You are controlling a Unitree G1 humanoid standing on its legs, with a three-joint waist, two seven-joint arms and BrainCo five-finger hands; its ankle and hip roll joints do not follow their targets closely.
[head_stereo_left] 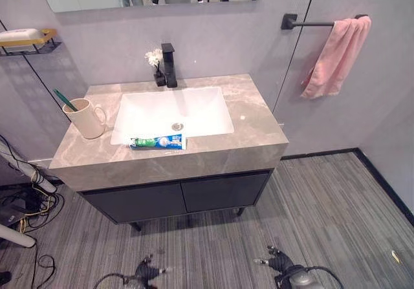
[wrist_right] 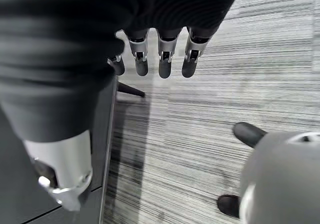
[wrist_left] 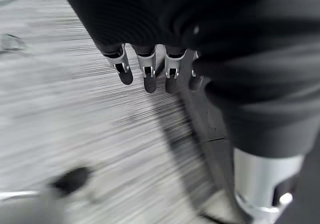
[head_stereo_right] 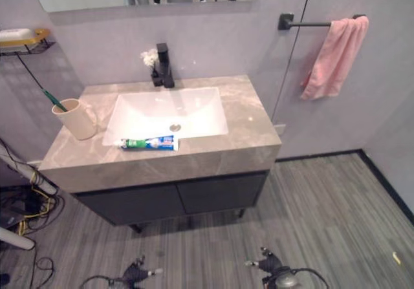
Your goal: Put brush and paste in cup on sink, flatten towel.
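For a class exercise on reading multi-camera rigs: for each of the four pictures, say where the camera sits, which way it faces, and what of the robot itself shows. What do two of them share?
Left eye view: on the head, looking down at the sink, the cup, the toothpaste and the towel; both hands low in the picture.
Right eye view: beside it, showing the same scene; left hand and right hand hang low.
Left wrist view: along the left hand's relaxed fingers toward the floor.
Right wrist view: along the right hand, also at the floor.
Shared: both eyes show the sink; both wrists show the striped floor.

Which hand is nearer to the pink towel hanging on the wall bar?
Right. The right hand is low by the floor, below the pink towel; the left hand is farther left.
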